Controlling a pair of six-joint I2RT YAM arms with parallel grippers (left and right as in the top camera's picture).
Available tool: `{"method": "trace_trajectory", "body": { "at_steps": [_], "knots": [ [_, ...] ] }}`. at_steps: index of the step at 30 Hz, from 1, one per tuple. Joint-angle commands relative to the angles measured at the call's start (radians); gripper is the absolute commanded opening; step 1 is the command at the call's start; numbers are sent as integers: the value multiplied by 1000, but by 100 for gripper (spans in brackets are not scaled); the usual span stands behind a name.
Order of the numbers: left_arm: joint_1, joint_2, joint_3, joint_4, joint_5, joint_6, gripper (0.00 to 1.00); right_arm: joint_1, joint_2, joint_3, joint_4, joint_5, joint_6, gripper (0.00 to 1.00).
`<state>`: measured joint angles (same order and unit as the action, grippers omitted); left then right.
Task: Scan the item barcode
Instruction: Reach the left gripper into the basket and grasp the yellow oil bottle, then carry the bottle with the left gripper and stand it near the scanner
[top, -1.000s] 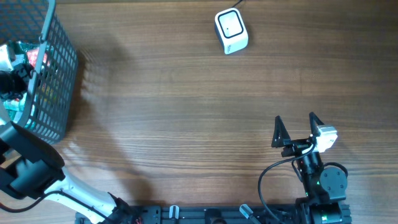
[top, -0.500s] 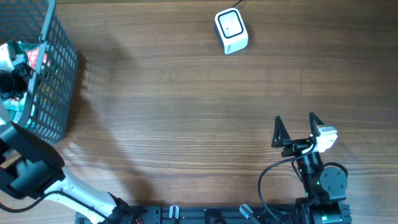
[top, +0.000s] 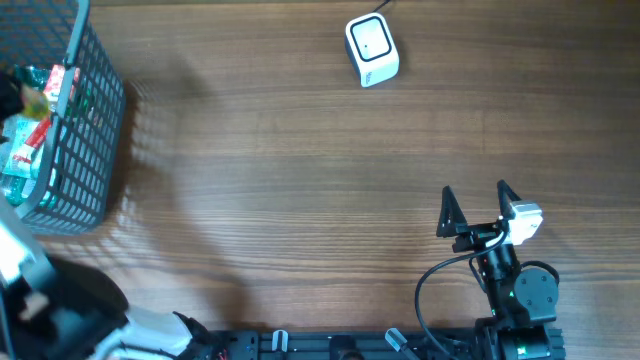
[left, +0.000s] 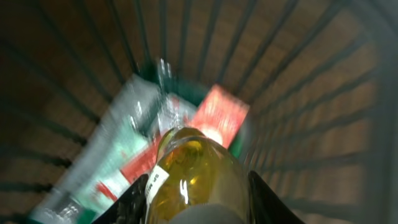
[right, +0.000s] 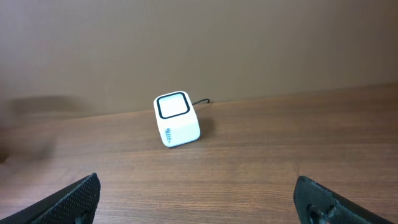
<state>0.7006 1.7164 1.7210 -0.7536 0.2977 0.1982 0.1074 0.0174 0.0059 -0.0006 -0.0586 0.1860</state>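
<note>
A wooden table (top: 300, 170) is shown from above, with a dark grey wire-mesh basket (top: 95, 130) at its far left corner. A white cube-shaped barcode scanner with a dark-rimmed window (top: 372, 50) stands well apart from it, near the middle of the far edge. Crinkled red and green packets (left: 217, 115) are piled inside the basket. In the left wrist view, which looks down into the basket, a clear rounded bottle of yellow liquid with a white label (left: 193, 171) is seen between the 2 dark fingers of the left gripper (left: 196, 196). The jaws are drawn in against the bottle's sides, so it is judged to be pinched, though the picture is blurred and the firmness of the hold cannot be confirmed. The bottle is held above the packets, within the basket walls. The right gripper (top: 478, 205) is placed near the front right of the table, its 2 jaws spread wide with nothing between them. Of the task, only step 1, taking hold of an item, appears to be done or nearly done. The bottle is yet to be lifted clear of the basket, carried across the table to the scanner, and turned so that its barcode is presented to the window. No barcode can be made out on the label.
</note>
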Motion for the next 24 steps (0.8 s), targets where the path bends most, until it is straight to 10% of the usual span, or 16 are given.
{"method": "trace_trajectory", "body": {
  "at_steps": [1,12,24],
  "knots": [
    [-5,-208,13,104,19,-125,34,-5,-7,-1,2,13,0,100],
    [-101,-492,13,77,19,-273,33,-5,-7,-1,3,13,0,100],
    [-725,-417,12,-307,-190,-378,29,-5,-7,-1,2,13,0,100]
  ]
}}
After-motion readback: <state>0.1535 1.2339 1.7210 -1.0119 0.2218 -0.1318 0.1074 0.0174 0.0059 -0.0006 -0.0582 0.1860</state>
